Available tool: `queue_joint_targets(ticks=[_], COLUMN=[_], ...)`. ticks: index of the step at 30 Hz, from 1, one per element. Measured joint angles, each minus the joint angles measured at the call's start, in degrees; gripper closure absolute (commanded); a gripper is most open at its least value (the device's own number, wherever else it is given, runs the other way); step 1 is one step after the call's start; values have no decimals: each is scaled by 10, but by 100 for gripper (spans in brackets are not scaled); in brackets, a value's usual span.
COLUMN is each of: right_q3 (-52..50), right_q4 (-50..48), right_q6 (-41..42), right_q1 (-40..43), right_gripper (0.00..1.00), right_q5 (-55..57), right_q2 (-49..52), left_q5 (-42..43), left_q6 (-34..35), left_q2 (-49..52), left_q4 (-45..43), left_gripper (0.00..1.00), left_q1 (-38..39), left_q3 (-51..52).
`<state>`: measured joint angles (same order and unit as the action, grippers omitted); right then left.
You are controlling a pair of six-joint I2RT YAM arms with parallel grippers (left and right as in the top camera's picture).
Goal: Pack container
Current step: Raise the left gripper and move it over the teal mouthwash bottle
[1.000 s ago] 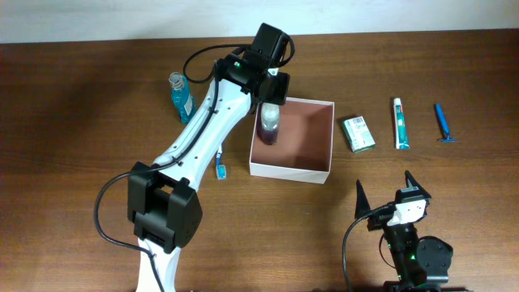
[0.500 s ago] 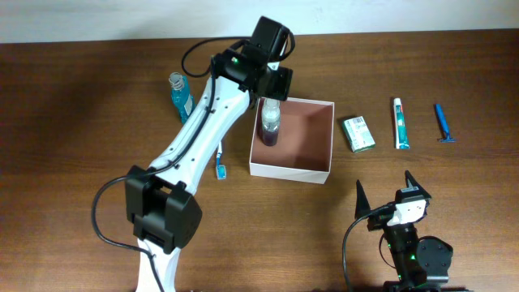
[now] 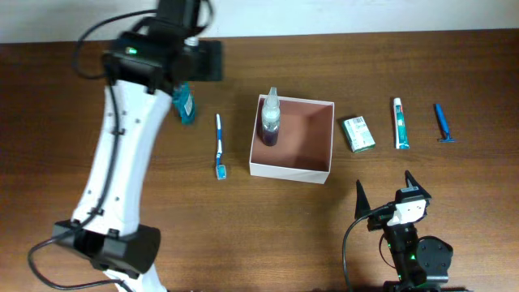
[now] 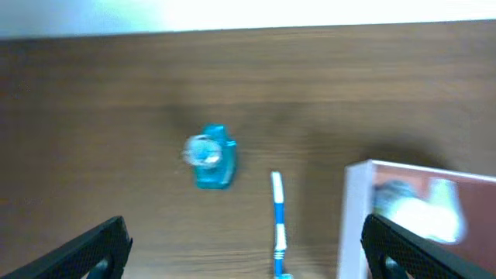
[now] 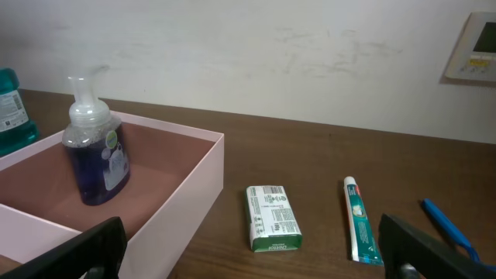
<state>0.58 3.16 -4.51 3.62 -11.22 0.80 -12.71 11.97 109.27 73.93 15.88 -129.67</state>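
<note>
Left wrist, fingers: my left gripper [image 4: 244,232] is spread wide, with nothing between the jaws.
Left wrist, nearest thing: the blue bottle [image 4: 209,157] stands upright ahead of me, a little left of centre, its cap facing the camera.
Left wrist, toothbrush: the toothbrush [image 4: 277,225] lies flat between bottle and box. Its long axis runs away from me, parallel to the box wall.
Left wrist, box: the box [image 4: 356,232] sits at the right of the view, with the soap pump [image 4: 422,213] blurred inside it.
Overhead, nearer arm: my left arm hangs over the blue bottle, so I judge the bottle and toothbrush mine to fetch.
Overhead, other side: the carton [image 3: 358,134], toothpaste [image 3: 401,123] and razor [image 3: 443,123] lie right of the box, nearer my right gripper [image 3: 383,182].
Right wrist, fingers: the jaws are wide apart and empty.
Right wrist, box: it lies ahead and to the left, with the pump upright inside.
</note>
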Motion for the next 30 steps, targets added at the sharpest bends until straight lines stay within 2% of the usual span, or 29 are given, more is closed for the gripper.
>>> queue_joint_targets(ticks=[15,26,30], right_q3=[0,0,0], right_q4=[0,0,0], right_q6=[0,0,0], right_q1=[0,0,0], right_gripper=[1,1,1], right_q5=[0,0,0], right_q2=[0,0,0], left_q5=[100,120,121], left_q6=[-101,-120,-121], left_q2=[73,134,160], left_q4=[-56,-59,-59], left_gripper=[4,4,8], left_q1=[-90,-100,-100], left_q3=[16,16,16])
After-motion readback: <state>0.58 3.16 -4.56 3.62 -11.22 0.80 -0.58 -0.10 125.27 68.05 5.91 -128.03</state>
